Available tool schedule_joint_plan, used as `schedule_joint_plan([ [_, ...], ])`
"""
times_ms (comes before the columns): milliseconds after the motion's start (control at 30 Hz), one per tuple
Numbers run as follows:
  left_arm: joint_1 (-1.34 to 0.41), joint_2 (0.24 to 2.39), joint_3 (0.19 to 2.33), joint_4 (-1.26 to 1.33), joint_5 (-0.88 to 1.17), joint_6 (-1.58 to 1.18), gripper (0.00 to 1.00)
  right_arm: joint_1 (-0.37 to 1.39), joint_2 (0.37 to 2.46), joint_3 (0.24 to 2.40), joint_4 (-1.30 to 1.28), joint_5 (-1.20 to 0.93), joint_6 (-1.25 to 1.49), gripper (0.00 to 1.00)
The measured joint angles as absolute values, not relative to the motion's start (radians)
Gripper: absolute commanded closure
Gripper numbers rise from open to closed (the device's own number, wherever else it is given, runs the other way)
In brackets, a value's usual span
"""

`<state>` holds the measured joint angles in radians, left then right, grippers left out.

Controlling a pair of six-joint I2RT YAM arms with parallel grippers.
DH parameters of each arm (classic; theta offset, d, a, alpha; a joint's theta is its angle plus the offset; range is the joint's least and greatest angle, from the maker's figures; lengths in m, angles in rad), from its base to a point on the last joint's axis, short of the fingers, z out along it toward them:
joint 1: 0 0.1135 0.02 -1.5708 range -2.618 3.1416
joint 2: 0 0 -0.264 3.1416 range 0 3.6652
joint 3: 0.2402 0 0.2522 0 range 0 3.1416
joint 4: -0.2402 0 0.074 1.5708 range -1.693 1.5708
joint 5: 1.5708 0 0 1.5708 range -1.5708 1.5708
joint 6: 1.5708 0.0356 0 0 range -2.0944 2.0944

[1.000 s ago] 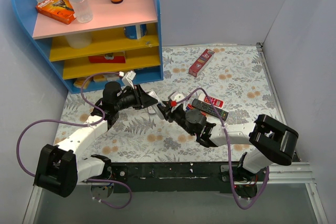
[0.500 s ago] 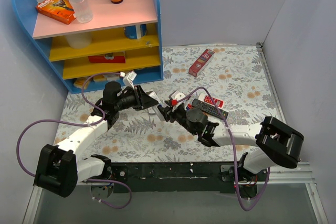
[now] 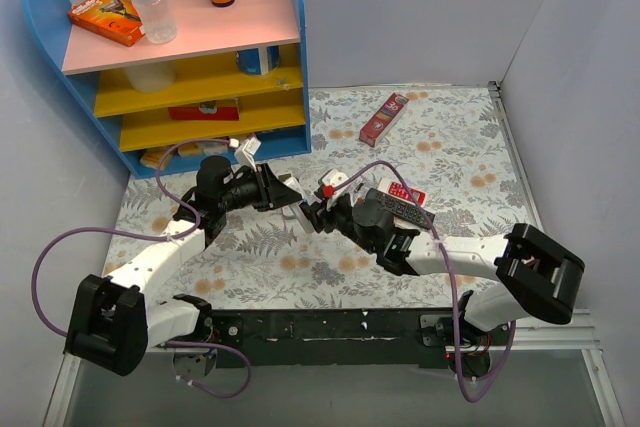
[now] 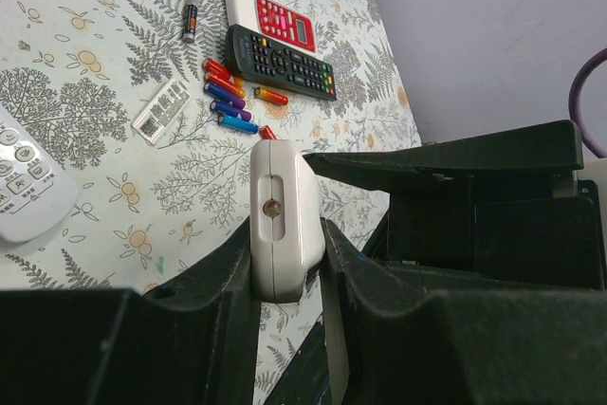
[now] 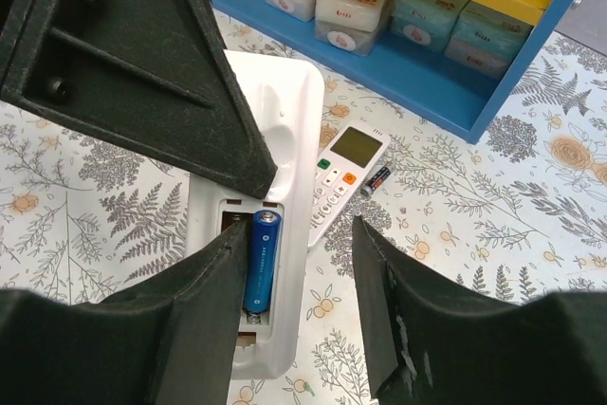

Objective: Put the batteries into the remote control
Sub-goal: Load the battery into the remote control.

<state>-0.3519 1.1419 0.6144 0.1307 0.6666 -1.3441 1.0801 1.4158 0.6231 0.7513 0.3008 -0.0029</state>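
Note:
My left gripper is shut on the white remote control and holds it off the table by its sides. In the right wrist view the remote shows its back, with the battery bay open and one blue battery lying in it. My right gripper is open over the bay, its left finger right beside the blue battery. Several loose red, orange and blue batteries lie on the cloth. In the top view both grippers meet mid-table.
A second white remote with a screen and a black battery lie below. The black remote, the red-and-white remote and a ribbed cover lie by the batteries. A blue shelf stands back left, a red box behind.
My right arm's elbow has swung to the right while its gripper stayed at the remote. The left arm and the remote have not moved.

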Motion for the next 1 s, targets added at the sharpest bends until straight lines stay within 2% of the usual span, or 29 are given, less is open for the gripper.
schedule_joint_plan([
  [467,-0.353,1.154,0.617,0.111,0.666,-1.351,1.00,1.077,1.398,0.672,0.605,0.285,0.043,0.41],
  [1000,-0.357,1.158,0.618,0.106,0.682,-1.361,1.00,1.073,1.357,0.701,0.494,0.255,0.103,0.41],
])
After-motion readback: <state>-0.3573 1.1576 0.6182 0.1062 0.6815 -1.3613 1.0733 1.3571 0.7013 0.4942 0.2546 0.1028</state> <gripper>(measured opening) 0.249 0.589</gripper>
